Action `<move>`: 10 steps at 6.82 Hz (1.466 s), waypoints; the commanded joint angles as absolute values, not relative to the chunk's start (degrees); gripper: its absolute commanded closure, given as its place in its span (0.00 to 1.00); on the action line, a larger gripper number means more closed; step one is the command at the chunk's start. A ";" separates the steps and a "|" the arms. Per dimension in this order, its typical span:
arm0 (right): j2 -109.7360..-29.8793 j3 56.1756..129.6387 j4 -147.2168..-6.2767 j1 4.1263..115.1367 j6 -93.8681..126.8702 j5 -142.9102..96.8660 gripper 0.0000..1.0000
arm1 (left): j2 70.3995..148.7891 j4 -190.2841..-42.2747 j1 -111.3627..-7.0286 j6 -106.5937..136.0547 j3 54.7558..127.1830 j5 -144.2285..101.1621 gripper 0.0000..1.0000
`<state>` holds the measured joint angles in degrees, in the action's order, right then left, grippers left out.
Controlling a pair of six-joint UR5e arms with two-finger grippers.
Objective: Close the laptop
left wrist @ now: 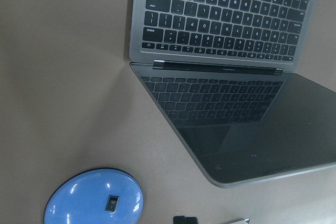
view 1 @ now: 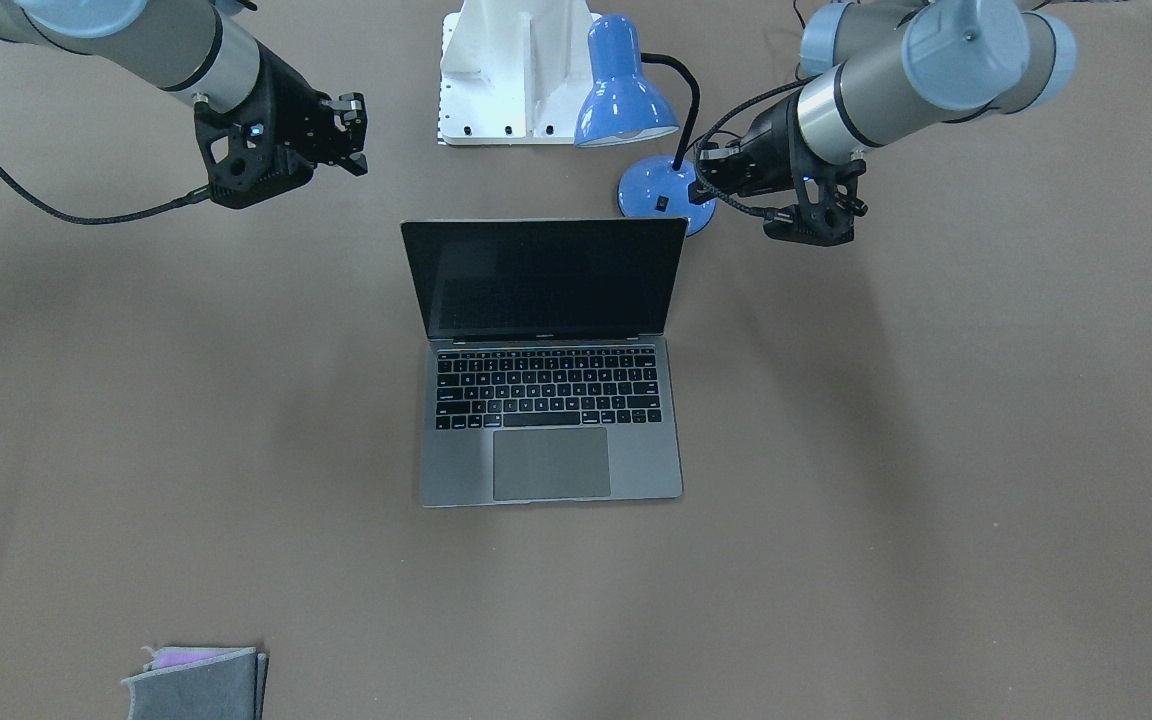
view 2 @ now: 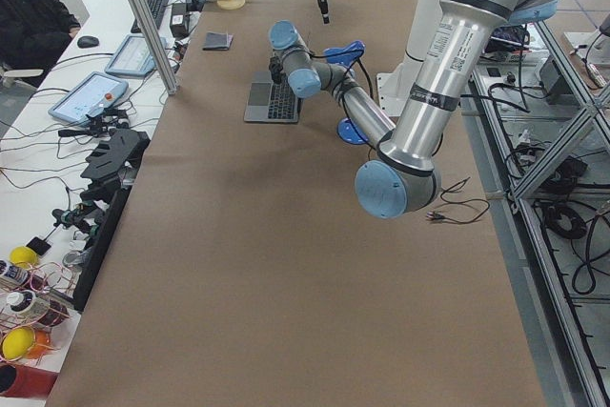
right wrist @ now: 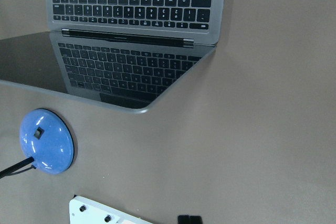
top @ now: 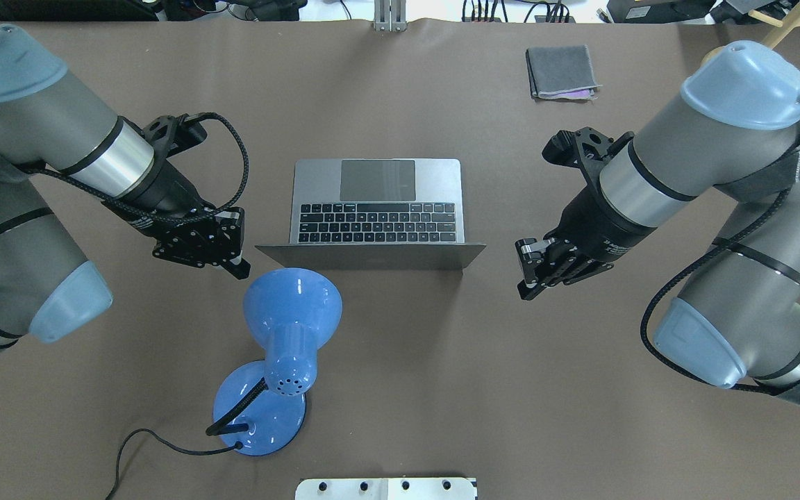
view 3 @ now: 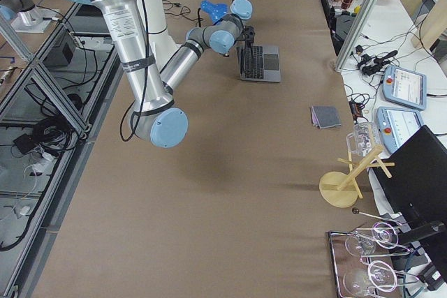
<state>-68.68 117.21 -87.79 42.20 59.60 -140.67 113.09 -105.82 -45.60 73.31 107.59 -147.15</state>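
Observation:
The space-grey laptop stands open in the middle of the table, its trackpad away from me and its black screen upright. It also shows in the left wrist view and the right wrist view. My left gripper hovers off the lid's left end, above the table. My right gripper hovers off the lid's right end. Each wrist view shows only one small dark tip at the bottom middle, so both look shut and empty. Neither touches the laptop.
A blue desk lamp stands just behind the lid on my left, its base close under my left gripper. A folded grey cloth lies at the far right. The white arm mount sits at the table's near edge.

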 commanded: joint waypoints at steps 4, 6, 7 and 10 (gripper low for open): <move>-61.80 110.76 -87.72 40.78 60.29 -138.70 1.00 | 113.29 -105.91 -43.95 73.30 106.70 -147.22 1.00; -59.95 109.34 -87.80 40.87 60.29 -137.91 1.00 | 115.21 -105.82 -42.19 73.47 105.30 -146.43 1.00; -59.94 109.16 -87.80 40.87 60.29 -137.29 1.00 | 115.75 -105.82 -41.67 73.48 104.95 -146.43 1.00; -58.37 107.68 -87.80 42.01 60.29 -137.29 1.00 | 116.71 -105.82 -41.48 73.48 104.77 -146.43 1.00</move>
<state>-59.28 108.58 -87.80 41.60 60.29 -137.31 116.28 -105.82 -41.54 73.47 104.97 -146.43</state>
